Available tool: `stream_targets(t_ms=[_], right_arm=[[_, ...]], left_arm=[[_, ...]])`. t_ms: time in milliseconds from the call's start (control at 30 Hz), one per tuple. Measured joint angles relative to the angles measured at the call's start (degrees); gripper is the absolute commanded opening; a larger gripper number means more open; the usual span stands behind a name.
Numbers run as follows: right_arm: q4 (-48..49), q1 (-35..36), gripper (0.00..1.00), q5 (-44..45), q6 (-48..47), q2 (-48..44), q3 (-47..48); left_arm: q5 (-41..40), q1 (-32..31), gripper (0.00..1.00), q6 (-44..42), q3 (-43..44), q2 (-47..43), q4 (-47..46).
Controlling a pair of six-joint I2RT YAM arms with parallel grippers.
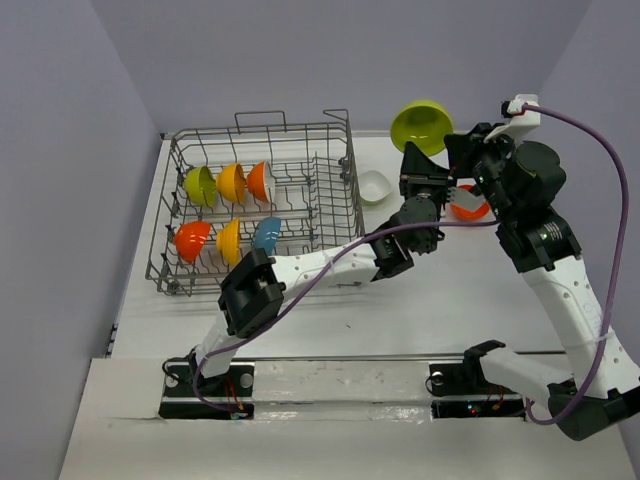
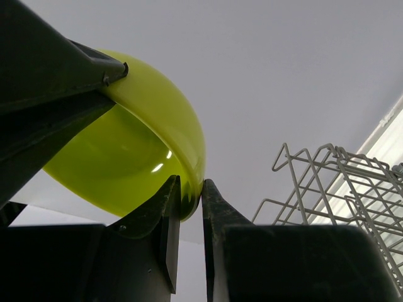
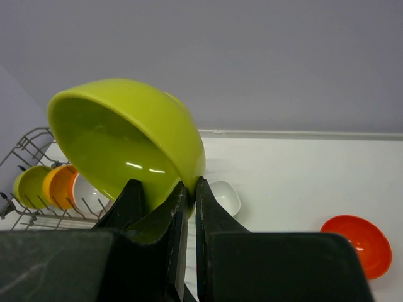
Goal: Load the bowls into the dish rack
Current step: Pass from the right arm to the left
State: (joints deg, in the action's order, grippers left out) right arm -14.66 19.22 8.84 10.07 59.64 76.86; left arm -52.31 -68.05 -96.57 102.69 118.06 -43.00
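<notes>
A lime green bowl (image 1: 421, 124) hangs in the air right of the dish rack (image 1: 340, 215), tilted on its side. My left gripper (image 1: 423, 152) is shut on its lower rim, which the left wrist view (image 2: 189, 192) shows pinched between the jaws. My right gripper (image 1: 448, 142) is shut on the same bowl (image 3: 135, 135) from the right, its jaws closed on the rim (image 3: 191, 185). The rack holds several bowls on edge in two rows: lime (image 1: 200, 185), orange-yellow (image 1: 232, 182), red-orange (image 1: 192, 240) and teal (image 1: 267, 235).
A white bowl (image 1: 374, 186) sits on the table just right of the rack, also in the right wrist view (image 3: 225, 196). A red-orange bowl (image 1: 470, 207) lies under the right arm (image 3: 356, 245). The back wall is close behind the held bowl.
</notes>
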Motion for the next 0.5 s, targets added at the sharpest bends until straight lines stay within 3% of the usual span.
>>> stream_targets(t_ms=[233, 400, 500], right_arm=[[0.0, 0.0, 0.01, -0.5, 0.3, -0.1, -0.1], [0.0, 0.0, 0.01, -0.7, 0.3, -0.4, -0.2], [0.1, 0.0, 0.01, -0.7, 0.2, -1.0, -0.7]], left_arm=[[0.1, 0.0, 0.00, 0.0, -0.9, -0.7, -0.1], [0.6, 0.2, 0.20, 0.2, -0.9, -0.7, -0.2], [1.2, 0.3, 0.26, 0.2, -0.9, -0.7, -0.3]])
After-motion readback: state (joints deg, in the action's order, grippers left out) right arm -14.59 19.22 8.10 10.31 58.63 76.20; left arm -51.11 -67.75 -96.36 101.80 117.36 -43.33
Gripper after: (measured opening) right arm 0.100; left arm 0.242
